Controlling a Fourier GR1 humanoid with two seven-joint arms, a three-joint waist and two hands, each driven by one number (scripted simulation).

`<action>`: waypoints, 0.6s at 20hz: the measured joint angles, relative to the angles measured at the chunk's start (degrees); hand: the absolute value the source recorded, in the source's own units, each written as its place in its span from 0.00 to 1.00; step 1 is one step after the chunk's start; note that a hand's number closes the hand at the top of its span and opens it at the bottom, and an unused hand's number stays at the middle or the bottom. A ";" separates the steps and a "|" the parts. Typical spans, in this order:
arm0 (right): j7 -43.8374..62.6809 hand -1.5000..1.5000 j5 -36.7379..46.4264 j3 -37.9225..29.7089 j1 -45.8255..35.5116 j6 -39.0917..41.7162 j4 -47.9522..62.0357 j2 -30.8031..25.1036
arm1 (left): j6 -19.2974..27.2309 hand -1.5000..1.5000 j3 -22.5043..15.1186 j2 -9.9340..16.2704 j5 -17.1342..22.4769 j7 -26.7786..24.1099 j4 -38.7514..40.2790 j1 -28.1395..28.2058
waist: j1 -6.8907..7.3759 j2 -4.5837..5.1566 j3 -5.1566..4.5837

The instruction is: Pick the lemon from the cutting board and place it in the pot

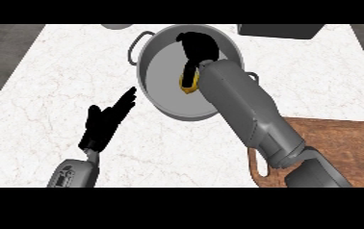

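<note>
A grey metal pot (162,74) with side handles stands at the counter's back middle. My right hand (197,45) reaches over it from the lower right, its fingers curled over the pot's inside. A yellow lemon (189,84) shows just below the hand, against the wrist and above the pot's floor; most of it is hidden. I cannot see if the fingers still touch it. The wooden cutting board (334,136) lies at the right edge, partly under the right forearm. My left hand (103,122) is held open above the counter left of the pot, fingers pointing up.
A dark box-like object (279,30) sits at the back right. A small grey round thing (116,26) peeks in at the back left. White marble counter spreads to the left and in front of the pot.
</note>
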 measured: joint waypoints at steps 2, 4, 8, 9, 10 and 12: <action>-2.46 0.00 -3.09 -2.00 0.60 -4.64 -2.24 0.03 | 0.07 0.50 -0.02 -0.03 -0.15 0.03 0.16 -0.24 | -0.08 -0.07 0.04; -4.47 0.00 -6.43 -4.37 1.01 -9.56 -4.38 0.05 | -0.07 0.50 -0.08 -0.10 0.00 0.11 -0.09 -0.09 | 0.01 -0.15 0.07; -7.29 0.00 -12.04 -9.41 0.89 -19.43 -6.83 0.06 | 0.31 0.50 -0.09 -0.32 -0.29 -0.37 0.26 0.63 | -0.55 -0.30 0.06; -8.10 0.00 -13.03 -10.52 0.80 -21.94 -7.07 0.07 | 0.35 0.50 -0.04 -0.23 -0.41 -0.49 0.42 0.63 | -0.77 -0.31 0.05; -9.11 0.00 -13.94 -11.94 0.79 -23.99 -7.08 0.08 | 0.39 0.50 0.26 -0.19 -0.25 -0.57 0.55 0.63 | -1.11 -0.34 0.04; -11.16 0.00 -15.30 -14.20 0.87 -28.05 -7.11 0.07 | 0.71 0.50 0.51 -0.13 -0.31 -0.83 0.23 1.17 | -1.69 -0.47 0.03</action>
